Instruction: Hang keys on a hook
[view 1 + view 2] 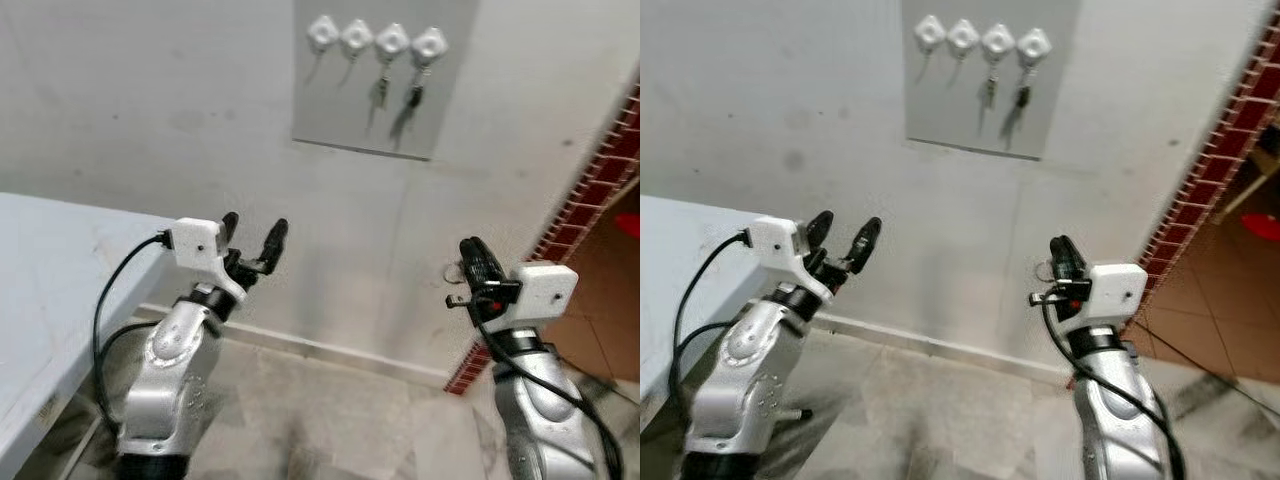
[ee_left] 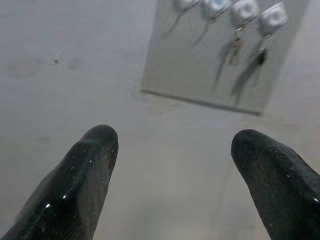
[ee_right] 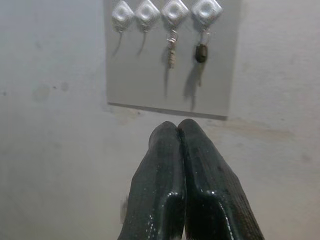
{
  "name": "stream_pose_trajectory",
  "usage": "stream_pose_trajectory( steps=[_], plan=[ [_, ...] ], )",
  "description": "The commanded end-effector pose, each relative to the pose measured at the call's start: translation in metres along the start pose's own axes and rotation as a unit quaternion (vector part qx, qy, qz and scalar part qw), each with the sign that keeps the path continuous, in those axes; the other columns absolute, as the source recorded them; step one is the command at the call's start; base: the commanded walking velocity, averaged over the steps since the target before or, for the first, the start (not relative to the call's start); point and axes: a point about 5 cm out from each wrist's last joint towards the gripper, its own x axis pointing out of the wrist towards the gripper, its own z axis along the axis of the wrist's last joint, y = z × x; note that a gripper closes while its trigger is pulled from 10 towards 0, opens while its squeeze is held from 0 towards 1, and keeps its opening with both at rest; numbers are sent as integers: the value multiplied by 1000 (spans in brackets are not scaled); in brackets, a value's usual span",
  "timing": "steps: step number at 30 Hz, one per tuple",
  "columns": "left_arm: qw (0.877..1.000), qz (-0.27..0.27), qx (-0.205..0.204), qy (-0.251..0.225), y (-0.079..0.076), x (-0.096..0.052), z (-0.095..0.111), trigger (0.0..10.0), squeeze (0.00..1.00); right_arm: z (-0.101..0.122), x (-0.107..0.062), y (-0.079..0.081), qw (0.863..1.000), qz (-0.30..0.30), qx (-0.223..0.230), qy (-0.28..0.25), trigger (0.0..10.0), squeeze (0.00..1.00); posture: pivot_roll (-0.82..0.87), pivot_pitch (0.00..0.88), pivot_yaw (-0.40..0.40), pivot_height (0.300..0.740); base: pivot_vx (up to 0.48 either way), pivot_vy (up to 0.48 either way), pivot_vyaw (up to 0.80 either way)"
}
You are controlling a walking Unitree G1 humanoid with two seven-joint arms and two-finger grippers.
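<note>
pale grey wall carrying a darker grey panel with four white diamond-shaped hooks in a row along its top. the two hooks toward the robot's left hang bare; the third holds a small key and the fourth a dark key fob, both dangling against the panel and casting slanted shadows. light blue table at lower left, its edge near the left arm. red-brick column at right, with brown floor tiles beyond it. left gripper raised below and to the left of the panel, its two black fingers spread wide, nothing between them. right gripper raised below and to the right of the panel, its fingers pressed together tip to tip, a key ring held between them. the ring sticks out beside this gripper.
</note>
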Motion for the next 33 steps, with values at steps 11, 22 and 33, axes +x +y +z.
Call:
stream_pose_trajectory(
  steps=[11, 22, 33],
  plan=[
    [1000, -17, -6, -3, -11, 4, 2, 10000, 0, 4, -1, -6, 1000, -7, -5, -5, 10000, 0, 13, 0, -38, 740, 414, 0, 0],
    [1000, -18, -8, -3, -12, 5, 2, 10000, 0, 3, -1, -6, 1000, -7, -4, -5, 10000, 0, 12, 0, -36, 740, 411, 0, 0],
    [1000, -14, -5, 5, -12, 5, -1, 10000, 0, 4, 0, -6, 1000, -6, -4, -6, 10000, 0, 9, 0, -37, 740, 186, 0, 0]
  ],
)
